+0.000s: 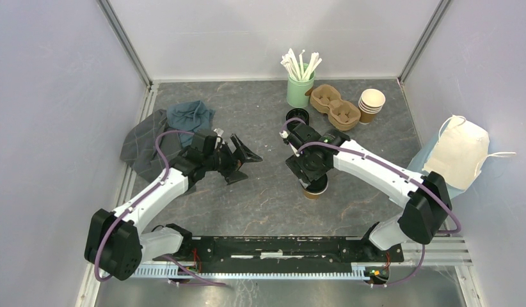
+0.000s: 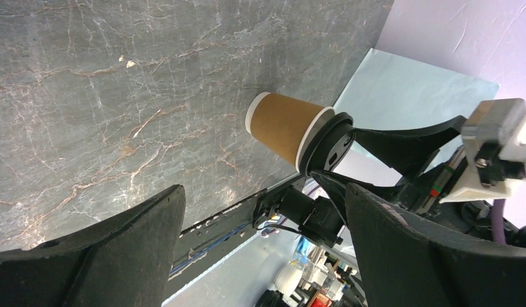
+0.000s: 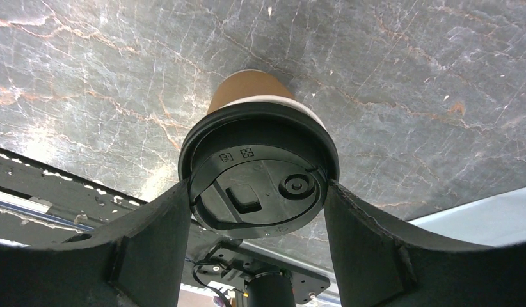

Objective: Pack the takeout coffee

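Note:
A brown paper takeout coffee cup (image 3: 247, 89) with a black lid (image 3: 257, 185) stands upright on the dark marble table (image 1: 260, 192), right of its middle. My right gripper (image 3: 255, 192) comes down over it and is shut on the lid, one finger pressed against each side. From above, the right gripper (image 1: 313, 181) hides most of the cup (image 1: 315, 190). The left wrist view shows the same cup (image 2: 286, 128) from the side, its base at the tabletop. My left gripper (image 1: 244, 165) hovers left of the cup, wide open and empty (image 2: 263, 192).
A brown pulp cup carrier (image 1: 335, 105) lies at the back, with a stack of lidless cups (image 1: 371, 102) to its right. Left of it stand a green cup of stirrers (image 1: 300, 86) and a stack of black lids (image 1: 294, 118). Cloths (image 1: 167, 131) lie at the left; a cream bag (image 1: 459, 150) hangs at the right.

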{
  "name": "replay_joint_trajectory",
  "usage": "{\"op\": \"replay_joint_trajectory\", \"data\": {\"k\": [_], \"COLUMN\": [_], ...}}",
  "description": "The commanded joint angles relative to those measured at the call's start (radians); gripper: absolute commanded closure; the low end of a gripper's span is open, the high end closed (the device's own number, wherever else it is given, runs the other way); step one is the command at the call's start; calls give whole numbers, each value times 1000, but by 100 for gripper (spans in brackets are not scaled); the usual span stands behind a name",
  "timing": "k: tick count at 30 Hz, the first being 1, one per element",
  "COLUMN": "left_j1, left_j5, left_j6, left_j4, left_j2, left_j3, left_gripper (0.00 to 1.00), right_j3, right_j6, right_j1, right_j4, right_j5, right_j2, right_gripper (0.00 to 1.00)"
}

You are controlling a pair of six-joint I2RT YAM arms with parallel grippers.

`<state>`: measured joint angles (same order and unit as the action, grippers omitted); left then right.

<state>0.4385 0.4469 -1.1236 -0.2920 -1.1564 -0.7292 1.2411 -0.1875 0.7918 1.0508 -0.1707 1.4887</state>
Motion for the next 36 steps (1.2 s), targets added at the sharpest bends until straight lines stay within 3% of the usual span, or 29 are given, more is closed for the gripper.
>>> {"op": "replay_joint_trajectory", "data": {"k": [1, 25, 36], "left_j1": [2, 3, 2], "left_j5": [10, 13, 14], "left_j6": [58, 71, 74], "left_j4": [4, -17, -8], "left_j2": [-10, -33, -67], "left_j3": [-46, -68, -90], "left_gripper": [0, 0, 0], "right_j3": [65, -13, 80], "right_j6": [-12, -7, -3], "right_j1": [1, 0, 1], "right_j4": [1, -42, 37], "right_j5": [-32, -37, -62], "right_j2": [5, 8, -2], "right_gripper": [32, 30, 29]}}
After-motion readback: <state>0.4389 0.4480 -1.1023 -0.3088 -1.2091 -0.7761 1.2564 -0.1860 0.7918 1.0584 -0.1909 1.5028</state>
